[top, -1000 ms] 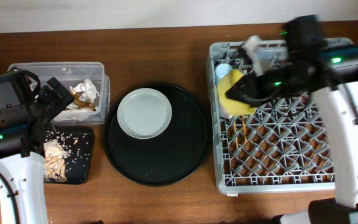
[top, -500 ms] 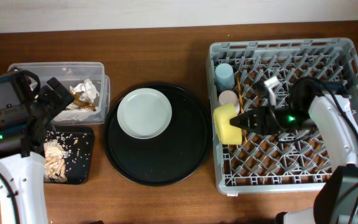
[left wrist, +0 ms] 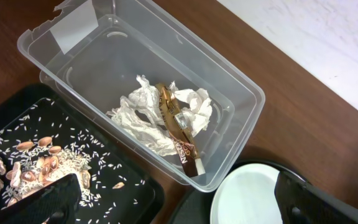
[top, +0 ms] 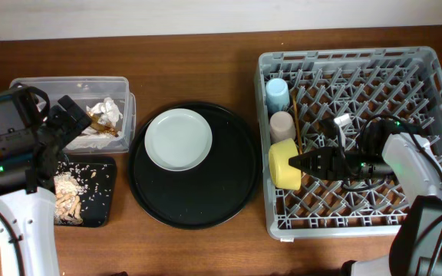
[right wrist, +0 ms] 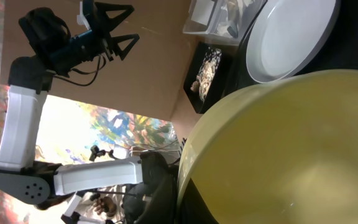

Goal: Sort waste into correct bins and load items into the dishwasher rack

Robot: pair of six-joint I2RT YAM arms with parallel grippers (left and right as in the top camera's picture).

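My right gripper [top: 301, 163] is shut on the rim of the yellow bowl [top: 283, 162] and holds it on edge in the left part of the grey dishwasher rack [top: 405, 218]. The bowl fills the lower right of the right wrist view [right wrist: 291, 149]. The blue cup [top: 277, 93], pink cup [top: 282, 124] and chopsticks [top: 301, 138] are in the rack behind it. The pale plate [top: 178, 139] lies on the round black tray [top: 206, 207]. My left gripper [top: 62, 124] is open and empty above the clear box [left wrist: 241, 93], which holds tissues [left wrist: 143, 111] and the foil wrapper [left wrist: 180, 132]. Food scraps [top: 67, 198] lie in the black rectangular tray [top: 102, 215].
The clear box and the black rectangular tray sit close together at the far left, next to the round tray. The rack's upright pegs fill its right and front parts. The plate also shows in the left wrist view [left wrist: 247, 199] and the right wrist view [right wrist: 291, 37].
My right gripper has carried the yellow bowl from the rack's back towards its front left and lowered it among the pegs. The left arm has not moved.
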